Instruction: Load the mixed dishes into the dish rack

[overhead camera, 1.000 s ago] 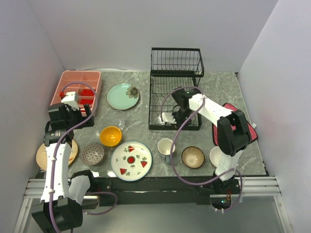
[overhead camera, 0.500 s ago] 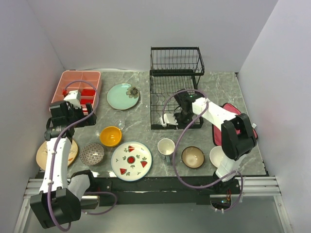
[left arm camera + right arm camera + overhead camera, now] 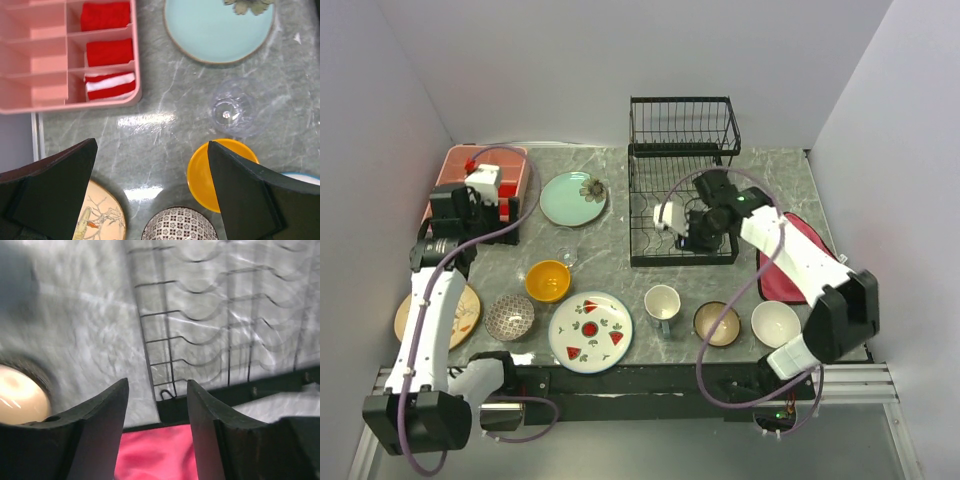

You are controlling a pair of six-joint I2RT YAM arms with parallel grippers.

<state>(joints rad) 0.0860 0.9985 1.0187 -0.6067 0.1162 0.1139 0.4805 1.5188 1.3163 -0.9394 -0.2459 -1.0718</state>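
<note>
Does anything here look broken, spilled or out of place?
Nothing stands out. The dish rack stands square and empty; the white mug, clear glass and orange bowl sit upright on the table, nothing spilled.

Round ceramic plate (image 3: 215, 30): mint, brownish rim, dark floral motif at edge. Large white plate (image 3: 590, 331): red watermelon slices, green sprigs. Small glossy bowl (image 3: 548, 281): orange. Patterned bowl (image 3: 179, 225): brown-white lattice. Tan plate (image 3: 100, 217): thin branch drawing. Wire dish rack (image 3: 682, 150): black. Plastic compartment tray (image 3: 35, 55): pink. Folded cloth (image 3: 110, 85) inside: red, white stripe. Tabletop (image 3: 150, 130): grey-green marble veining.
</note>
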